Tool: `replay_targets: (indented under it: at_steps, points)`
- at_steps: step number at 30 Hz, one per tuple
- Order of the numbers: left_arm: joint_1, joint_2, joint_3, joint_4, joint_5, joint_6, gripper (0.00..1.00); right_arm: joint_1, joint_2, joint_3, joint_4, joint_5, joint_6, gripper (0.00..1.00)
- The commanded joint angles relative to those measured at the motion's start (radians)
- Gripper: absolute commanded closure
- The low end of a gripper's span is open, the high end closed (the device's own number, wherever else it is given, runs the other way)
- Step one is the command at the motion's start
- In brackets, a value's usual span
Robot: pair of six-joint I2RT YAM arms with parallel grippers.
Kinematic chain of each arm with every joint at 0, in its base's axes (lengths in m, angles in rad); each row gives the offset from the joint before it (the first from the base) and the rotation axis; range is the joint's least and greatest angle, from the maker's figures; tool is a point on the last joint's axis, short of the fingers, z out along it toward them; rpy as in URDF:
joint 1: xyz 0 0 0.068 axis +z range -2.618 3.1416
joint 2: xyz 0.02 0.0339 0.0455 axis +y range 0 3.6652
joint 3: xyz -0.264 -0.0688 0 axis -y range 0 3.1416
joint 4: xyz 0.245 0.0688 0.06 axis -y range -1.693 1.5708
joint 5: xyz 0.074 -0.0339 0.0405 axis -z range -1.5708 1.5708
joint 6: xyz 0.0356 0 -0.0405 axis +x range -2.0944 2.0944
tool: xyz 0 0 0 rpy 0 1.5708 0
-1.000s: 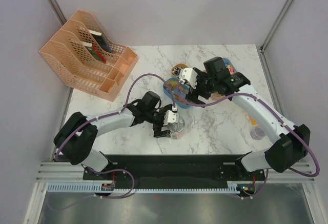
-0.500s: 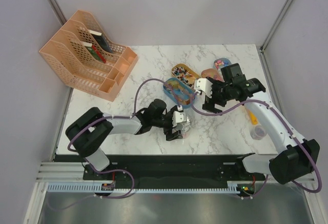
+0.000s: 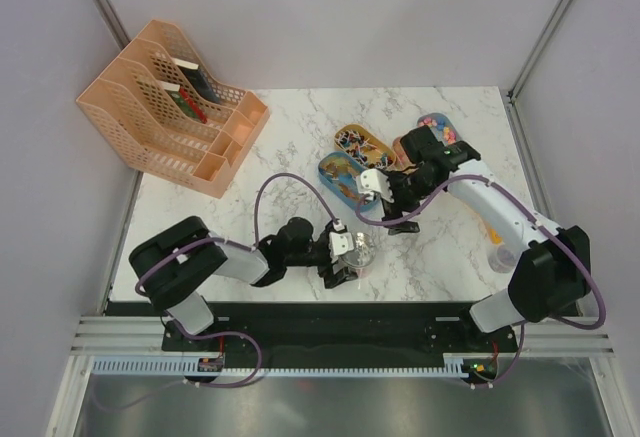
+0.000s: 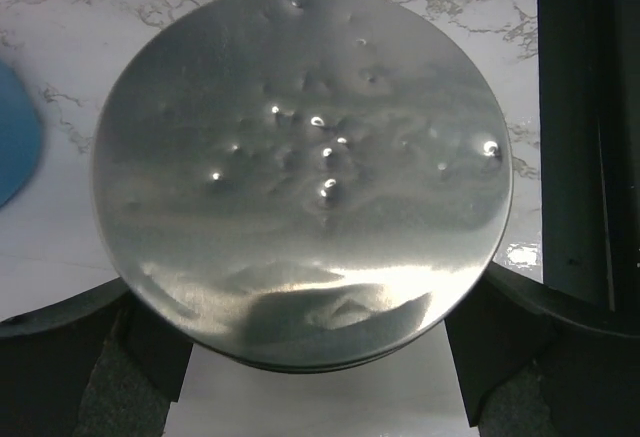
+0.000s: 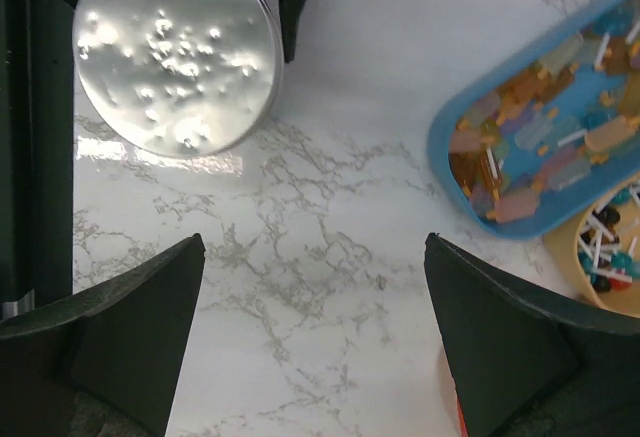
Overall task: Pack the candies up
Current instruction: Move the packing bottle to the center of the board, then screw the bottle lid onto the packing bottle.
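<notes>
Left gripper [image 3: 347, 257], jaws spread wide, straddles a silver-topped jar [image 4: 300, 177]; right gripper [image 5: 315, 257] hangs equally wide over marble [image 5: 330, 147] beside a blue tray [image 5: 438, 147] of candies [image 5: 540, 147].

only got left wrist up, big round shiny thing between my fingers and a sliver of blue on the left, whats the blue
observer: that's the rim of a blue oval tray holding candies. It sits on the far side of the round container.
operator: wheres the right arm
observer: the right gripper hangs open over bare marble, between that tray and the container.
operator: any more candy around
observer: yes, a tan tray lies just past the blue one, also holding candies.
</notes>
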Motion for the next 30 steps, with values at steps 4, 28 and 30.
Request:
replay_targets:
  at_steps: [4, 28, 30]
  points:
    - [-0.016, 0.066, -0.067, 0.187, -0.016, -0.059, 0.18, 0.144, 0.043, 0.083, 0.011, -0.134, -0.031, 0.16]
    - [-0.014, 0.133, -0.019, 0.183, -0.036, -0.057, 0.47, 0.284, 0.083, 0.025, -0.018, -0.087, -0.069, 0.89]
    - [-0.014, 0.132, -0.021, 0.183, -0.038, -0.056, 0.47, 0.288, 0.101, 0.002, -0.016, -0.068, -0.074, 0.89]
